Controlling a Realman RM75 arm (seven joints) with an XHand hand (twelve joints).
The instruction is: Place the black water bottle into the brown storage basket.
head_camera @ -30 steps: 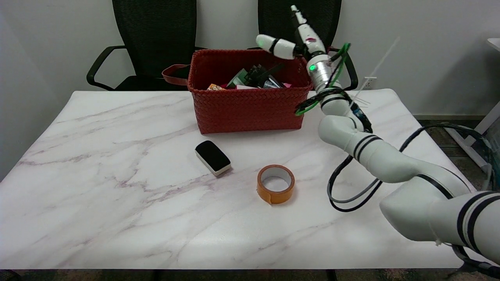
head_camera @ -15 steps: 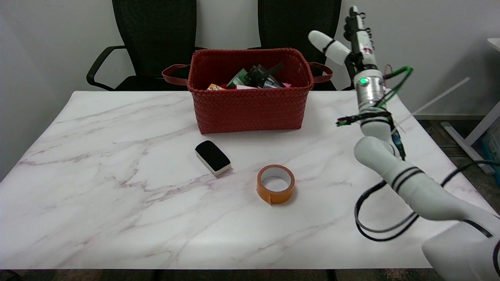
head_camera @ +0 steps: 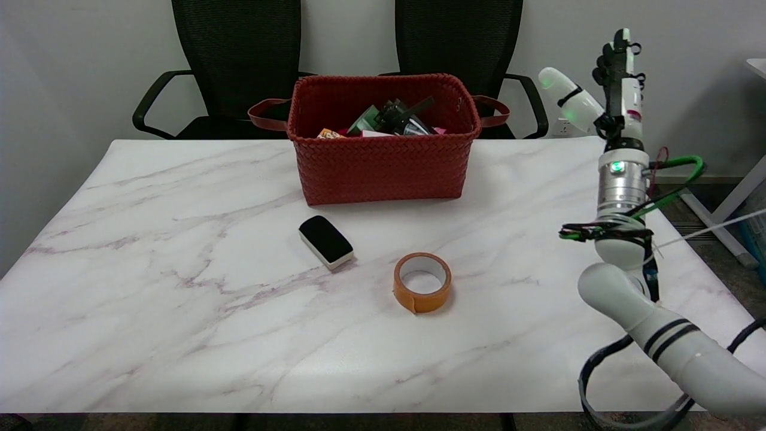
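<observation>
Marble-patterned table, carrying: brown storage basket, sitting well left of the right hand; black-topped eraser and orange tape roll, lying lower left of it, apart.

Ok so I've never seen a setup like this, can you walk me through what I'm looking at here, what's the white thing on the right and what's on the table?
This is one picture, taken by a camera above the near side of a marble table, looking down and across it. The white jointed thing at the right is a robot arm, and at its top is its right hand, black and white. The fingers are apart, point upward and hold nothing. On the table stands a reddish-brown woven basket with mixed items inside; something dark lies among them, but I cannot tell exactly what it is. In front of the basket lie a black-topped eraser and a roll of orange tape. Two black office chairs stand behind.
</observation>
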